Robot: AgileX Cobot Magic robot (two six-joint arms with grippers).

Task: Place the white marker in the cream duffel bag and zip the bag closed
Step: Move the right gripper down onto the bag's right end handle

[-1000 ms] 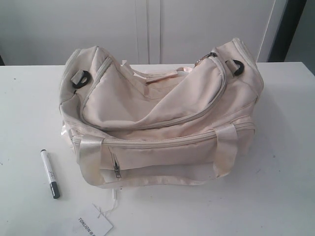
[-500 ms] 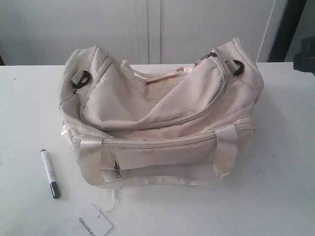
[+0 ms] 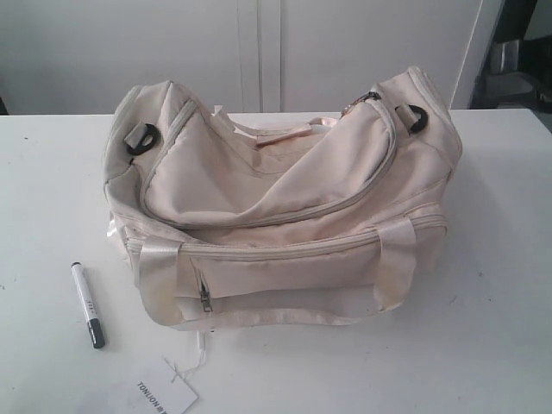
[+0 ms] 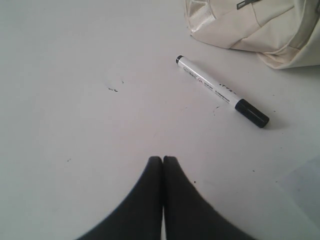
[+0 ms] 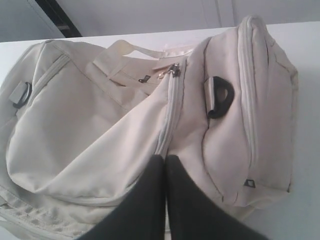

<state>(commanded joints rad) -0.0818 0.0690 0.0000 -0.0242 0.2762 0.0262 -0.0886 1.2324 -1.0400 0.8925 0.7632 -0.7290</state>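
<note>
Exterior view: nothing of your task is done yet. The white marker (image 3: 88, 304) lies bare on the table (image 3: 492, 345) at about 8 o'clock from the cream duffel bag (image 3: 285, 198), near it but not touching, its black cap towards the near edge. The bag sits mid-table, its top flap slumped; the zip slider (image 3: 371, 97) is parked at the 1 o'clock end, so the mouth looks unzipped to me. You have the pick, the drop and the zipping left.

Your left gripper (image 4: 162, 159) hangs over bare table short of the marker, fingers pressed together on nothing. Your right gripper (image 5: 165, 157) hovers off to the right of the bag, likewise pressed together and empty.

The table is plain white with faint specks. A paper tag (image 3: 164, 397) lies at 7 o'clock, and white panels (image 3: 259, 52) stand behind.
</note>
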